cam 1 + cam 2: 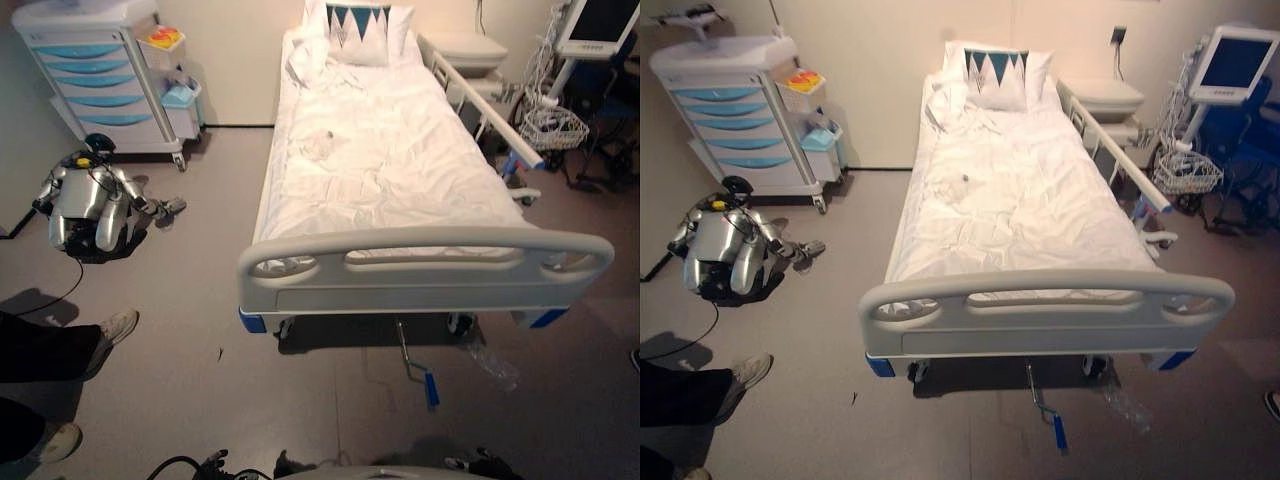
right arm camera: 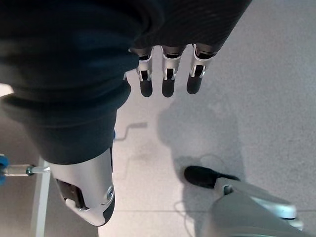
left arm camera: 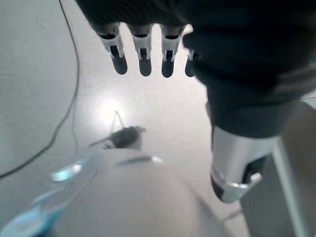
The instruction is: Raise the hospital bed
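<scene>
The hospital bed (image 1: 400, 160) stands lengthwise at the centre of the room, headboard end at the far wall, its grey footboard (image 1: 425, 265) nearest the camera. A white sheet (image 1: 380, 170) covers the mattress, and a pillow (image 1: 362, 30) with a dark triangle pattern lies at the head. Below the footboard, a metal crank handle (image 1: 415, 365) with a blue grip projects over the floor. No legible writing or labels can be made out on any item. The left hand (image 3: 143, 54) hangs over bare floor, fingers straight and holding nothing. The right hand (image 2: 168, 74) likewise hangs with fingers extended and empty. A drawer cart (image 1: 100, 80) stands at far left; a second humanoid robot (image 1: 95, 205) sits beside it. A person's shoe (image 1: 115, 328) shows at left. A monitor stand (image 1: 1230, 65) and wire basket (image 1: 553, 128) occupy the right side.
</scene>
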Robot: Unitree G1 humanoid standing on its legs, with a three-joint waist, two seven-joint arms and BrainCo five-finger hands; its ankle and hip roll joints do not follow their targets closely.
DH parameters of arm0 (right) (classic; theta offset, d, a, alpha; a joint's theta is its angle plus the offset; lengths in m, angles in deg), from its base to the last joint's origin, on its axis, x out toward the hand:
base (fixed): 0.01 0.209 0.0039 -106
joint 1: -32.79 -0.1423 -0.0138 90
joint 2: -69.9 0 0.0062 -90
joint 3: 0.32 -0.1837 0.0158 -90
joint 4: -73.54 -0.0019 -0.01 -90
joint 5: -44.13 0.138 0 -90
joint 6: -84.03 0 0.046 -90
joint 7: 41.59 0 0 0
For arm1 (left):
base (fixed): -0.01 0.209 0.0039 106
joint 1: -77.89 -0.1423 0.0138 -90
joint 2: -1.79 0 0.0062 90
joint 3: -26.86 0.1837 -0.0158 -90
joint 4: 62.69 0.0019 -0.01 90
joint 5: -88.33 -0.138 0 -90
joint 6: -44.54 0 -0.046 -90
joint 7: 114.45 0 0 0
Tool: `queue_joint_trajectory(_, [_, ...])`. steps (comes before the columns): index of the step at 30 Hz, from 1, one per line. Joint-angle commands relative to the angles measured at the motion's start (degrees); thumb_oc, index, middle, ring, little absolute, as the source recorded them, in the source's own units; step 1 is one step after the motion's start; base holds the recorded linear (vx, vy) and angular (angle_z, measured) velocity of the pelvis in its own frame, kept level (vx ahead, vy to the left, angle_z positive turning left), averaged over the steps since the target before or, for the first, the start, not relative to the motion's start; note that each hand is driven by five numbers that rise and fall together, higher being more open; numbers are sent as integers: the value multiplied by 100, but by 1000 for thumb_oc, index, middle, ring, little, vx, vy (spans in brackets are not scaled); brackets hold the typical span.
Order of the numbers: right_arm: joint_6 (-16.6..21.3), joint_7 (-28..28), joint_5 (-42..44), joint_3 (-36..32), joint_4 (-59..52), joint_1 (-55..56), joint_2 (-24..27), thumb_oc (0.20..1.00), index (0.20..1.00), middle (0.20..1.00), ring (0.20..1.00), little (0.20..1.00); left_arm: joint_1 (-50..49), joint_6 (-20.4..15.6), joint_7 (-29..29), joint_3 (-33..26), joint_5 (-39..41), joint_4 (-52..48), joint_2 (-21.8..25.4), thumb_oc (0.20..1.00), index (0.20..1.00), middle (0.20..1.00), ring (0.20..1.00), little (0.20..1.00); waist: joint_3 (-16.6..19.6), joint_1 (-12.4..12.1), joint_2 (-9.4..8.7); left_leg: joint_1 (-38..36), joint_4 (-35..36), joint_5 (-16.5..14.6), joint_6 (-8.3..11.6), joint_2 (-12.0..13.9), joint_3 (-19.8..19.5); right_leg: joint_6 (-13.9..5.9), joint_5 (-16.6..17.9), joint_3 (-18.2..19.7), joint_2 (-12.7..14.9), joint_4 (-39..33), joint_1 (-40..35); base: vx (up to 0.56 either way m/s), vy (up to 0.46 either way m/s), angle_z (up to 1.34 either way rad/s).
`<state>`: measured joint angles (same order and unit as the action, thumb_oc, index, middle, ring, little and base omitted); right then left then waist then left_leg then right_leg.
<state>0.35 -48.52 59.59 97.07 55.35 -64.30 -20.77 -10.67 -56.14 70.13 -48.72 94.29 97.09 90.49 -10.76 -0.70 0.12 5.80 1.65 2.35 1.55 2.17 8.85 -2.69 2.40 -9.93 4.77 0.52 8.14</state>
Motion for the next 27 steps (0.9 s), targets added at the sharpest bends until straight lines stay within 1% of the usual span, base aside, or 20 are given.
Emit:
queue_joint_trajectory(1, [277,-285,481,258,-427,-543,169,1000,1000,1000,1000,1000,236,-226,243,-34,533,-72,-90,1000,1000,1000,1000,1000,-259,120,7,475,-202,178,28,-96,-281,-388,475,33,309,347,525,-250,-4,-26])
queue_joint_trajectory(4, [372,-457,587,326,-828,-751,207,1000,1000,1000,1000,1000,375,-260,335,72,673,-282,-63,1000,1000,1000,1000,1000,-481,127,74,916,-445,179,27,-106,-276,-350,484,43,323,486,944,-111,-25,-15])
queue_joint_trajectory(5, [426,-512,662,335,-1074,-832,245,1000,1000,1000,1000,1000,400,-291,374,86,759,-441,-31,1000,1000,1000,1000,1000,-603,140,100,1052,-514,186,25,-96,-279,-336,485,51,331,561,1100,-129,-39,-1])
queue_joint_trajectory(11, [694,-860,997,316,-2250,-1137,407,1000,1000,1000,1000,1000,513,-427,606,179,1112,-1254,148,1000,1000,1000,1000,1000,-1018,184,237,1950,-947,202,64,-45,-297,-274,460,66,383,978,2011,-125,-34,0])
queue_joint_trajectory(13, [733,-919,1043,293,-2246,-1233,447,1000,1000,1000,1000,1000,546,-427,631,193,1150,-1297,157,1000,1000,1000,1000,1000,-1068,180,259,2088,-1005,202,74,-32,-305,-271,454,60,394,1041,2160,-87,-35,1])
queue_joint_trajectory(15, [806,-1058,1148,294,-2429,-1559,531,1000,1000,1000,1000,1000,634,-477,743,203,1316,-1614,221,1000,1000,1000,1000,1000,-1230,184,288,2534,-1246,183,73,-12,-335,-248,460,59,419,1254,2582,-113,-45,4])
queue_joint_trajectory(20, [906,-1302,1214,305,-3054,-1815,628,1000,1000,1000,1000,1000,632,-552,911,111,1529,-2360,379,1000,1000,1000,1000,1000,-1408,195,316,3205,-1551,156,78,30,-381,-226,453,64,462,1531,3202,-75,-26,5])
queue_joint_trajectory(23, [977,-1473,1230,258,-3304,-1987,696,1000,1000,1000,1000,1000,619,-604,1040,29,1621,-2640,456,1000,1000,1000,1000,1000,-1493,198,313,3552,-1731,124,72,53,-413,-213,451,68,482,1683,3542,-18,-5,6])
queue_joint_trajectory(24, [990,-1516,1210,240,-3404,-2014,725,1000,1000,1000,1000,1000,593,-620,1063,2,1654,-2769,478,1000,1000,1000,1000,1000,-1491,174,329,3589,-1811,-70,108,81,-453,-265,284,95,461,1805,3600,33,2,3])
queue_joint_trajectory(27, [1063,-1710,1142,117,-3819,-2044,787,1000,1000,1000,1000,1000,443,-690,1178,-126,1761,-3340,580,1000,1000,1000,1000,1000,-1572,175,331,3900,-1954,-100,97,93,-484,-264,274,90,485,1961,3888,-14,-12,5])
